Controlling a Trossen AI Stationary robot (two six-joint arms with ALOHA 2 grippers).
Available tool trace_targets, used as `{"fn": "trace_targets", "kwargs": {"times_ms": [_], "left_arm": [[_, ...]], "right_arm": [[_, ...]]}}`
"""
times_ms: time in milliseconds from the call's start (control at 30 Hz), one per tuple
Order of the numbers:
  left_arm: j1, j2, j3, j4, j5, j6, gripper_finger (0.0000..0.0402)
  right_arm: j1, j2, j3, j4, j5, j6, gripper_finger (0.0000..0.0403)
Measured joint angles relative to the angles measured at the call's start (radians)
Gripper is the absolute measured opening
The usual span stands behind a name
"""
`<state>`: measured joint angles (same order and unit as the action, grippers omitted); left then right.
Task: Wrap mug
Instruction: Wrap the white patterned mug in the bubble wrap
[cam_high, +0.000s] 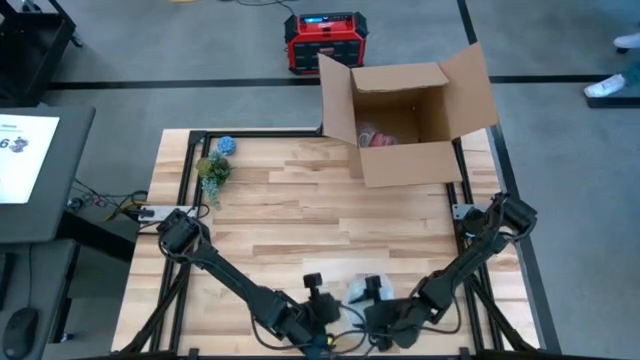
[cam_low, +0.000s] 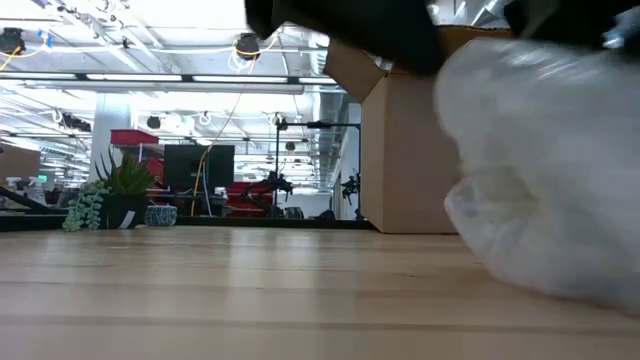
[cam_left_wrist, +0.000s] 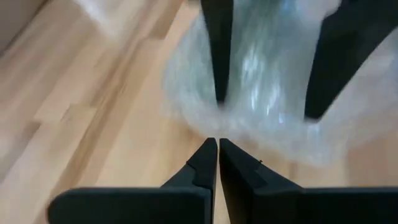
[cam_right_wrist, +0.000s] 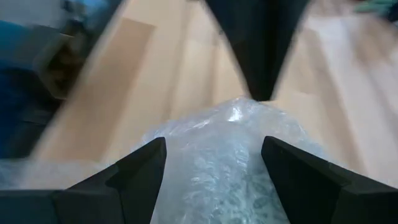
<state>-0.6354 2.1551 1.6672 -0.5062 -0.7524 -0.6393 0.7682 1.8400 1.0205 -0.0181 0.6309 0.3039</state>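
Bubble-wrapped mug (cam_right_wrist: 217, 165) sits between right gripper (cam_right_wrist: 214, 168) jaws, left gripper (cam_left_wrist: 217, 155) beside

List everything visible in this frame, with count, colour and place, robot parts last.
Bubble wrap bundle: one, clear, near edge of the table between the two grippers; what is inside cannot be seen.
Cardboard box: one, brown, flaps open, far right of the table, with something reddish inside.
Potted plant: one, green, far left corner of the table.
Small blue object: one, just behind the plant.
Table: one, light wood with a black frame.
Red and black case: one, on the floor beyond the table.
Left gripper: jaws shut, just short of the wrap.
Right gripper: jaws open on either side of the wrap.
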Motion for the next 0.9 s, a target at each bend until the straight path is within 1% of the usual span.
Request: {"fn": "trace_targets", "kwargs": {"times_ms": [100, 200, 333, 467, 567, 733, 833, 900], "left_arm": [[0.007, 0.004, -0.065, 0.053, -0.002, -0.036, 0.0000], [0.007, 0.002, -0.101, 0.154, -0.005, -0.039, 0.0000], [0.003, 0.003, -0.109, 0.188, -0.005, -0.029, 0.0011], [0.001, 0.003, -0.108, 0.289, -0.007, 0.039, 0.0032], [0.001, 0.004, -0.107, 0.385, 0.001, 0.106, 0.0045], [0.013, 0.005, -0.108, 0.428, 0.020, 0.159, 0.0064], [0.020, 0.005, -0.108, 0.437, 0.027, 0.178, 0.0070], [0.022, 0.005, -0.108, 0.442, 0.030, 0.183, 0.0071]], "right_arm": [[-0.010, -0.011, 0.014, -0.065, 0.039, -0.009, 0.0262], [-0.013, -0.028, 0.018, -0.111, 0.043, -0.020, 0.0262], [-0.004, -0.071, 0.043, -0.230, 0.039, -0.019, 0.0262], [0.024, -0.122, 0.071, -0.309, 0.038, -0.012, 0.0262], [0.051, -0.151, 0.073, -0.366, 0.037, 0.037, 0.0262], [0.059, -0.187, 0.073, -0.467, -0.049, 0.213, 0.0264], [0.043, -0.157, 0.073, -0.452, -0.130, 0.223, 0.0272], [0.031, -0.130, 0.076, -0.438, -0.143, 0.218, 0.0282]]}}
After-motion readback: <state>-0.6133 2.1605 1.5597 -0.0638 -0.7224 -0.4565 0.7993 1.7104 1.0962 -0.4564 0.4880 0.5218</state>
